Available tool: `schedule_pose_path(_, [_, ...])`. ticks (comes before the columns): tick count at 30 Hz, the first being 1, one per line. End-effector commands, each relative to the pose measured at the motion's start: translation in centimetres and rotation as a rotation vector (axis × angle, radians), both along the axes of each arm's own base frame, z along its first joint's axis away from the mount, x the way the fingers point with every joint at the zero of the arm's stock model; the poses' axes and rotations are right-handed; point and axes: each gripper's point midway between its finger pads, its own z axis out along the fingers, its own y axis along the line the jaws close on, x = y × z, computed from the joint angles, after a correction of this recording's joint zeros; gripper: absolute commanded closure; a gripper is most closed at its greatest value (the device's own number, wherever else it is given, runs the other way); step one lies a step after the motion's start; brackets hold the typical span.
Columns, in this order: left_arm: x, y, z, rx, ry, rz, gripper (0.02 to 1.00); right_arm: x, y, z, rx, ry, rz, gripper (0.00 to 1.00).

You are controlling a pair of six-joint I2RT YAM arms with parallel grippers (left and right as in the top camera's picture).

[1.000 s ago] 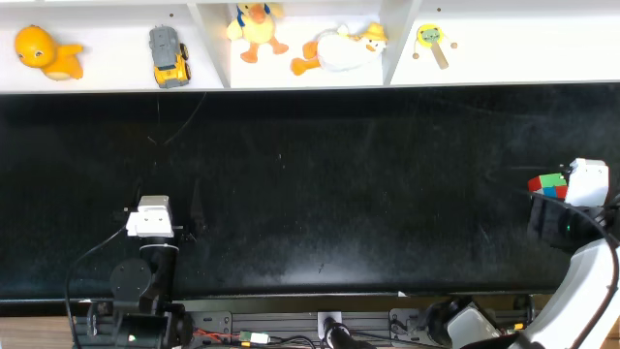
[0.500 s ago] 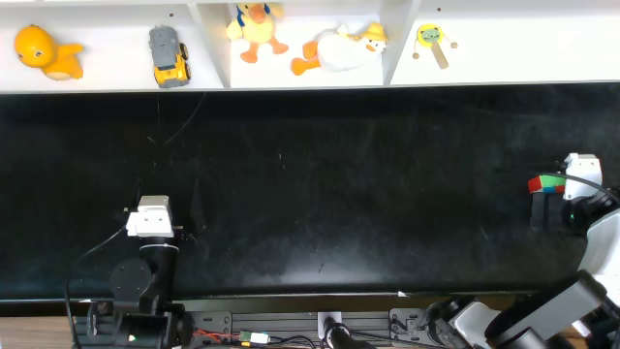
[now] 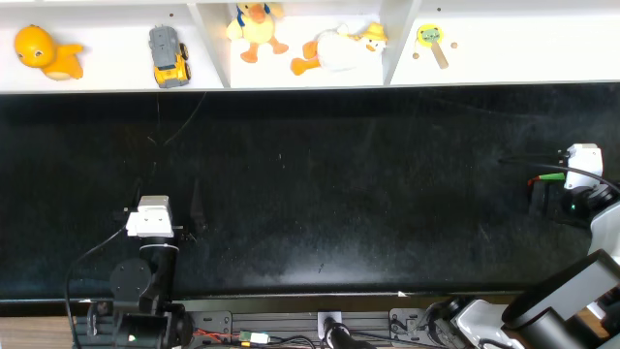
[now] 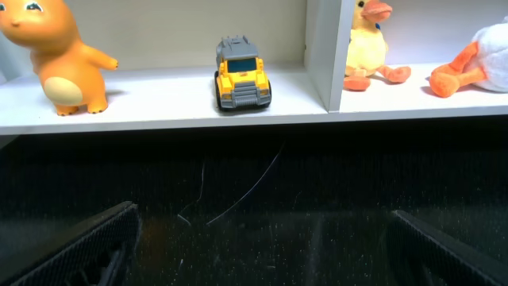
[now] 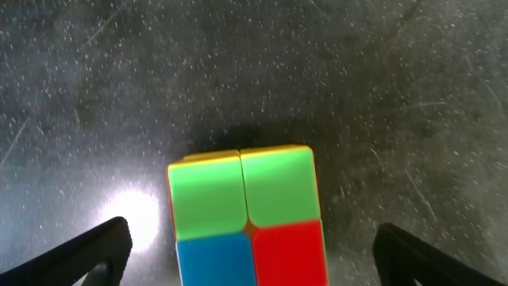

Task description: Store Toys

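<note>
A small two-by-two colour cube (image 5: pixel 246 214) with green, blue and red tiles lies on the black table near its right edge; in the top view a green sliver of the cube (image 3: pixel 549 176) peeks out beside the arm. My right gripper (image 5: pixel 250 232) hangs directly over it, open, one finger on each side and not touching; from above the right gripper (image 3: pixel 542 197) is at the far right. My left gripper (image 4: pixel 262 238) is open and holds nothing, low over the table at the front left, facing the shelf; the top view has the left gripper (image 3: pixel 165 206) there.
A white shelf (image 3: pixel 310 78) runs along the table's back edge. It holds an orange figure (image 3: pixel 46 50), a yellow truck (image 3: pixel 170 56), a yellow plush duck (image 3: pixel 257 29), a white plush duck (image 3: pixel 339 48) and a small yellow toy (image 3: pixel 431 41).
The right arm has swung its gripper over the cube, which was plainly in view from above before and is now mostly covered. The left arm has not moved.
</note>
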Motion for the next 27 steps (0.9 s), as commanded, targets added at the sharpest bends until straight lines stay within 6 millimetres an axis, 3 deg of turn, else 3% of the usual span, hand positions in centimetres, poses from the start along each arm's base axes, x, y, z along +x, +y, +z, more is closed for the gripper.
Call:
schedule_pose_path(1, [0.0,-0.3,0.0,0.022,-0.006,-0.016,0.02,1.0,-0.2,0.3,0.023,-0.031,0.007,0.108])
schedule_pose_path(2, [0.0,-0.3,0.0,0.022,-0.006,-0.016,0.02,1.0,-0.1,0.2,0.024,-0.03,0.006,0.132])
schedule_pose_path(7, [0.0,-0.3,0.0,0.022,-0.006,-0.016,0.02,1.0,-0.2,0.2,0.037,-0.031,-0.02,0.457])
schedule_pose_path(10, [0.0,-0.3,0.0,0.022,-0.006,-0.016,0.023,1.0,-0.2,0.2,0.039,-0.032,-0.025,0.524])
schedule_pose_path(17, [0.0,-0.3,0.0,0.022,-0.006,-0.016,0.02,2.7,0.3,2.5,0.022,-0.082,-0.048,0.544])
schedule_pose_path(27, [0.0,-0.3,0.0,0.022,-0.006,-0.016,0.02,10.2,1.1,11.9,-0.127,-0.291,0.071,0.516])
